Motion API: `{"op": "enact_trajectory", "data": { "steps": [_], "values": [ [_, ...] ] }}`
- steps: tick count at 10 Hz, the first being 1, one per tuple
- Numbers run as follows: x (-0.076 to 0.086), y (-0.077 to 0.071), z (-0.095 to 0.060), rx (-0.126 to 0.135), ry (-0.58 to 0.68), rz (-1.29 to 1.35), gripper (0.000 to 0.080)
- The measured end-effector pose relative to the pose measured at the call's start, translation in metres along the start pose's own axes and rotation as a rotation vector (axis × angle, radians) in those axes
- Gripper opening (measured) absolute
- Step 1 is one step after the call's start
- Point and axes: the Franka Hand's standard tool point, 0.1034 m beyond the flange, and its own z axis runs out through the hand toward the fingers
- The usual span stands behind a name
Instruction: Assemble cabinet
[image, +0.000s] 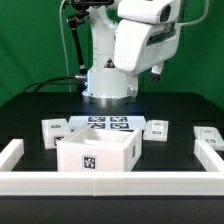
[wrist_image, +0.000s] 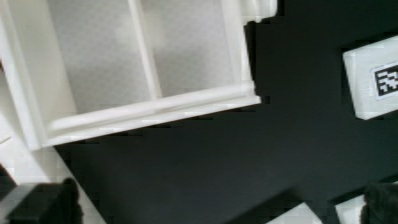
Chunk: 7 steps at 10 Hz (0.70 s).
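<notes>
low white border rail (image: 100, 181): runs along the front edge of the black table (image: 30, 115) and turns back at both ends.

cabinet body (image: 105, 160): stands just behind the front rail, near the middle of the table. it is upright, open side up, with one square tag on its front face. nothing holds it.

marker board (image: 108, 123): lies flat behind the cabinet body, at the foot of the arm (image: 135, 45).

loose blocks, all white and tagged, all resting on the table:
- left block (image: 55, 131), beside the marker board on the exterior view's left, near the body's rear corner.
- second block (image: 157, 129), on the exterior view's right of the board.
- third block (image: 208, 133), further right, near the side rail.

wrist view: the cabinet body (wrist_image: 125, 70) is seen from above. its inner compartments are split by a white divider, and its stepped rim is clear of the gripper (wrist_image: 205, 205). a white tagged piece (wrist_image: 374, 75) sits at the frame edge, apart from the body. whether it is a block or the board cannot be told.

gripper condition: the two dark fingers (wrist_image: 36, 205) stand wide apart above white pieces and some bare table. nothing is between them and they touch nothing.
</notes>
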Motion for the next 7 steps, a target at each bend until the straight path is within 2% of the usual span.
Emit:
{"op": "enact_trajectory", "data": {
  "steps": [1,7],
  "values": [
    [-0.0006,0.0009,-0.0004,-0.008,-0.01,-0.013,0.0798],
    [-0.0005,0.0007,0.001,-0.006,-0.011,-0.013,0.0798]
  ]
}}
